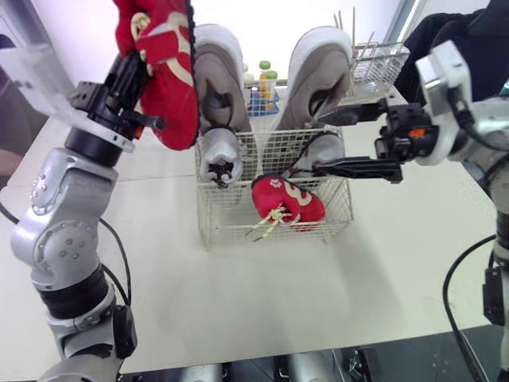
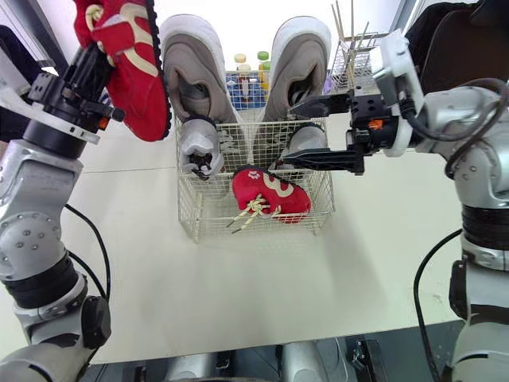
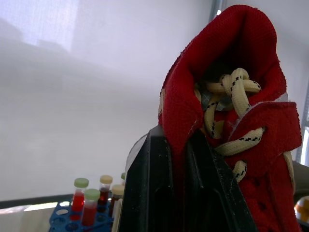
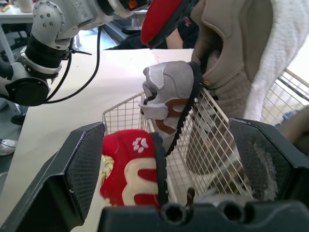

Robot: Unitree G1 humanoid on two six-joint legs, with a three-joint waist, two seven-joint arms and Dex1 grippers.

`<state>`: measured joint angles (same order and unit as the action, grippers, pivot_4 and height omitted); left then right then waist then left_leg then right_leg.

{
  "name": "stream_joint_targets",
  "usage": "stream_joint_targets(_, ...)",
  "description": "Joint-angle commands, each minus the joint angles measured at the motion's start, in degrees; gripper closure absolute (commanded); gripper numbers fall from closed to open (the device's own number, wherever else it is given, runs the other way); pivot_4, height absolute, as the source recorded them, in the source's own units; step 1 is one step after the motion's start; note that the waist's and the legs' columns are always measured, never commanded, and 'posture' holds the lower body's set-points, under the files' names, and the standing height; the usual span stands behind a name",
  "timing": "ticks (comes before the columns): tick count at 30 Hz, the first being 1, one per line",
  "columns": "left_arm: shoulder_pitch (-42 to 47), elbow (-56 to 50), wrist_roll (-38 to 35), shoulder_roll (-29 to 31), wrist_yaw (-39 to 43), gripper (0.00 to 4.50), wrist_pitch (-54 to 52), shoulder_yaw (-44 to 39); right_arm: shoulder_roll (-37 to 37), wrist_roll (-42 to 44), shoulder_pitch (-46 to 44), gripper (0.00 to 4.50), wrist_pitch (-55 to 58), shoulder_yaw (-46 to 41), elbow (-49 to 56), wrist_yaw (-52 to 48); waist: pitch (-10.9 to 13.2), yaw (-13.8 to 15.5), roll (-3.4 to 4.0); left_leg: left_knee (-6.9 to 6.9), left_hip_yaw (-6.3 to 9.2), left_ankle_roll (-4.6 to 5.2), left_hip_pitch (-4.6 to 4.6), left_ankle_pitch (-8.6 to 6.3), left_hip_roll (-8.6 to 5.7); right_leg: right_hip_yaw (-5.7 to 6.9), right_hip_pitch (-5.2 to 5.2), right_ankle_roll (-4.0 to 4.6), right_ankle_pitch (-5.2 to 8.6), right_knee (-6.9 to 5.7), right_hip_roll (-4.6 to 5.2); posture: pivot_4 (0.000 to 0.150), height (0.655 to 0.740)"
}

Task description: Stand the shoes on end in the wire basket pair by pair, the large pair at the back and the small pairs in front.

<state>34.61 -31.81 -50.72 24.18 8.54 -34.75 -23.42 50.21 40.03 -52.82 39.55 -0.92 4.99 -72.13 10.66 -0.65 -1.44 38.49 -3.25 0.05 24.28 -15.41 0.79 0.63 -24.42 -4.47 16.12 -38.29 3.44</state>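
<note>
Large grey shoes upright, wire basket back — red shoe lying front.

The held red shoe is coarse woven red cloth, matt, with thick cream braided laces flecked black. The red shoe in the basket looks like the same cloth. The 2 large shoes are soft grey matt fabric with white soles. The small grey shoes have shiny silvery synthetic panels. The wire basket is thin pale metal wire. The fingers of the left gripper are smooth black plastic with a slight sheen. The pads of the right gripper look grainy and matt. The table is smooth, matt and off-white.
</note>
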Motion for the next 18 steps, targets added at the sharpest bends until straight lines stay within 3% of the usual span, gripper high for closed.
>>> stream_joint_targets(1, -0.96, -3.34, -0.72, 0.46, 1.29, 4.47, 1.67, 1.48, -2.25, -3.61, -3.54, 0.0, -4.83, 1.61, -3.16, -1.18, 0.0, 0.0, 0.01, 0.07, 0.0, -0.02, 0.01, 0.01, 0.0, 0.0, 0.01, 0.0, 0.0, -0.01, 0.0, 0.15, 0.74)
stream_joint_targets(7, -4.22, -6.17, 6.23, -0.88, 1.42, 4.47, 6.12, 6.88, -4.38, -7.25, -5.51, 0.0, -9.04, 2.9, -7.49, -3.45, 0.01, 0.18, 0.01, 0.53, 0.06, 0.07, 0.14, -0.04, -0.01, 0.03, 0.18, -0.13, -0.07, 0.04, -0.02, 0.15, 0.74)
stream_joint_targets(13, -9.12, -5.94, 17.69, -5.49, -1.25, 4.47, 12.96, 13.11, -3.43, -7.34, -4.21, 0.0, -7.59, 1.3, -4.55, -2.4, 0.0, 0.2, 0.01, 0.55, 0.05, 0.31, 0.13, -0.18, -0.01, 0.02, 0.22, -0.15, -0.09, 0.06, 0.0, 0.15, 0.74)
stream_joint_targets(18, -14.16, -4.21, 22.76, -8.93, 0.06, 4.47, 17.96, 17.24, -2.64, -6.39, -2.41, 0.0, -5.3, -0.45, -1.4, -0.26, -0.01, 0.2, 0.03, 0.55, 0.05, 0.33, 0.1, -0.2, -0.01, 0.02, 0.24, -0.13, -0.1, 0.06, 0.01, 0.15, 0.74)
